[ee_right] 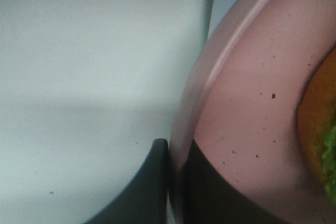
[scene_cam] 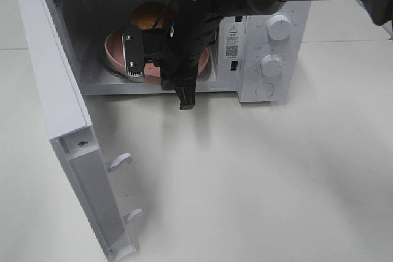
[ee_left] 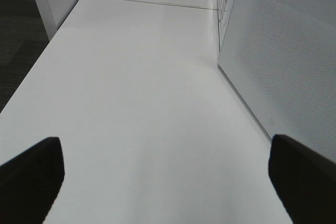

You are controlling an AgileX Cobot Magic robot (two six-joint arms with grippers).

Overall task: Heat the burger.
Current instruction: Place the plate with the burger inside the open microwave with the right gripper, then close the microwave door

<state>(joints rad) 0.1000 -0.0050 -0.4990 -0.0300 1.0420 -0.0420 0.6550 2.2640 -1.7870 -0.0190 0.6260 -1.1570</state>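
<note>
Burger [scene_cam: 150,13] sits on its plate [scene_cam: 113,47] inside the open microwave [scene_cam: 270,29], right gripper [ee_right: 176,179] pinching the plate's rim; letting go, shutting the door [scene_cam: 55,90] and starting the heat appear left to do.

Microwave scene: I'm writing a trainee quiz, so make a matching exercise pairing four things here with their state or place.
Things: 1 white microwave door; 2 round golden-bun burger; 3 left gripper; 4 right gripper.
States: A shut on the round pink plate at its rim; B swung open; C open above the white table; D on the plate inside the microwave.
Pairs: 1-B; 2-D; 3-C; 4-A.
</note>
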